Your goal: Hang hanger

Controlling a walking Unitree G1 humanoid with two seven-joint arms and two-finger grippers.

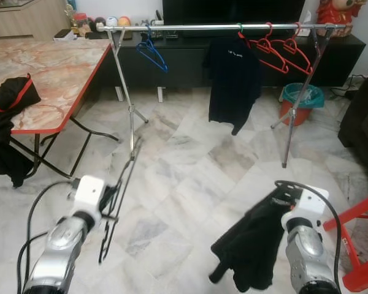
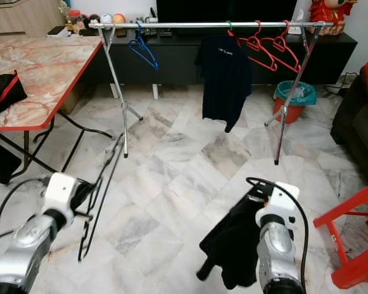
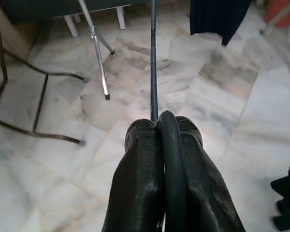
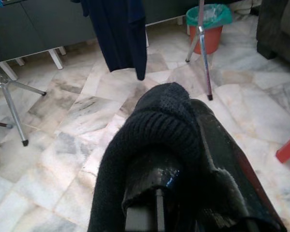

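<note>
1. The left gripper point(image 3: 166, 140) has its two black fingers pressed together on a thin black wire hanger point(image 1: 119, 202), which it carries low over the pale marble floor point(image 1: 190, 165). The hanger runs from the gripper forward and upward, and a loop of it dangles below the gripper.

2. That hanger looks light and stiff, but the wire is thin and smooth. I would expect it to swivel in a pinch grip. A hold near the neck, just under the hook, would steady it best. I cannot make out which part of it is clamped now.

3. The right gripper point(image 4: 183, 159) is closed on a soft black knitted garment point(image 1: 251, 248). The cloth drapes over the fingers and hangs limp below them, so it will sag and slide rather than hold a shape.

4. Well ahead of both grippers stands a silver metal clothes rail point(image 1: 214, 27) on splayed legs. On it hang a blue hanger point(image 1: 152, 54), a dark T-shirt point(image 1: 234, 76) and two red hangers point(image 1: 281, 52). The bare stretch of rail between the blue hanger and the T-shirt looks the easiest place for a hook.

5. Off to the left of the left gripper is a marble-patterned tabletop with a red edge point(image 1: 46, 70), with a black cloth point(image 1: 9, 122) draped over its corner. Beyond the right gripper sits an orange bucket with a green liner point(image 1: 302, 101).
</note>
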